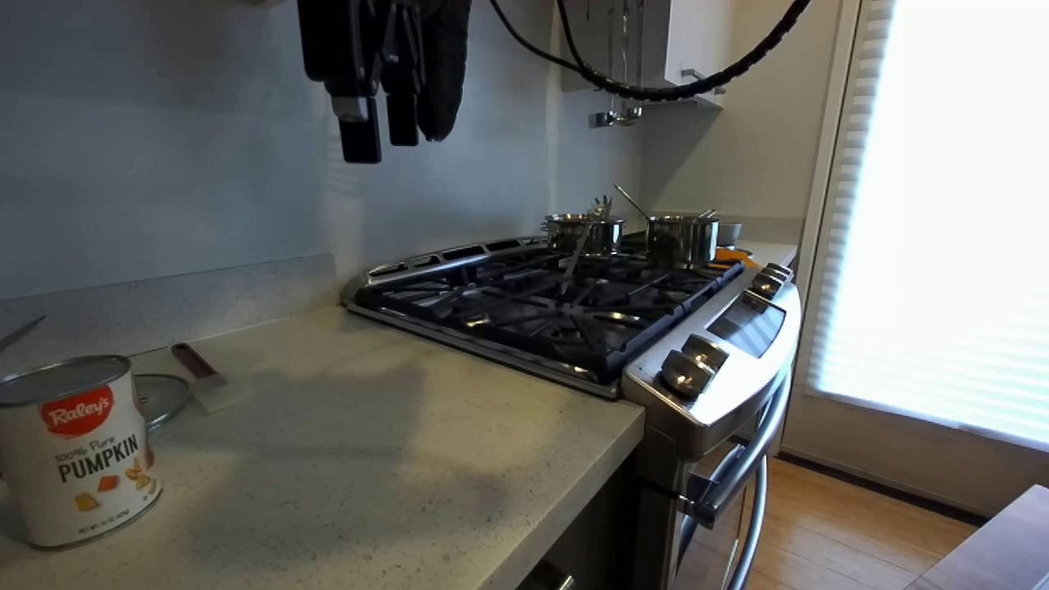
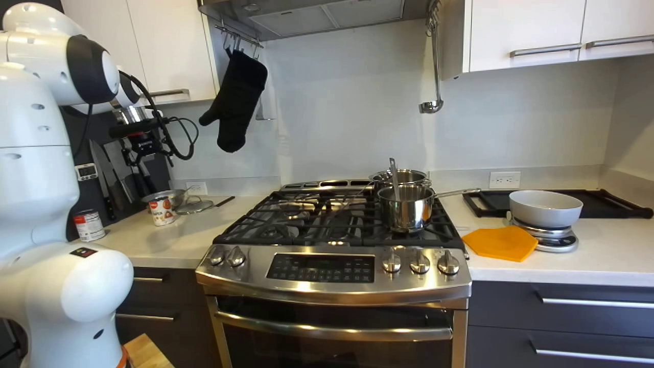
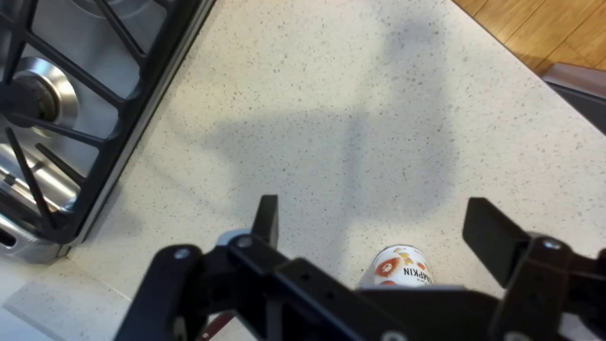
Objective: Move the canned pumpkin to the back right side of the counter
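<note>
In an exterior view your arm [image 2: 36, 189] rises upright, bends over at the top and reaches out above the counter [image 2: 191, 232], where the gripper [image 3: 372, 210] hangs high, pointing down. In the wrist view you have it spread wide. The pumpkin can [image 1: 82, 459] stands upright on the counter, below and apart from the gripper, near the lid [image 2: 194, 206].
</note>
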You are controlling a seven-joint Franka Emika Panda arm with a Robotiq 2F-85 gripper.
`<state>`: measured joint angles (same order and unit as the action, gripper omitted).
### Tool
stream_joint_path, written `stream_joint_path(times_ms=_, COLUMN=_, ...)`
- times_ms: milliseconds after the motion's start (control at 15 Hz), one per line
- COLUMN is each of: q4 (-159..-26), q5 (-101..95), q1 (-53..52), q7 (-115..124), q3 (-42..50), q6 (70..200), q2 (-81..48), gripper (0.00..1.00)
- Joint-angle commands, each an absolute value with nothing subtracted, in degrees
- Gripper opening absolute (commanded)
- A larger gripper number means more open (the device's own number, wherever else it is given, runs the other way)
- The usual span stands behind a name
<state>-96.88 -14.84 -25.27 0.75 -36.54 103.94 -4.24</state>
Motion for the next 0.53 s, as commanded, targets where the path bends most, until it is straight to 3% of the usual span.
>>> stream_joint_path(times_ms=0, q4=-96.8, q5=-12.5, q1=-26.7, q7=-1.0, q3=-35.0, q6=107.0, q2=-5.8, gripper=1.0)
stream_joint_path(times_ms=467, q4=-97.3, q5=-7.5, q1=-28.8, q7=-3.2, q3=-34.4, q6=115.0, q2=-12.9, gripper=1.0)
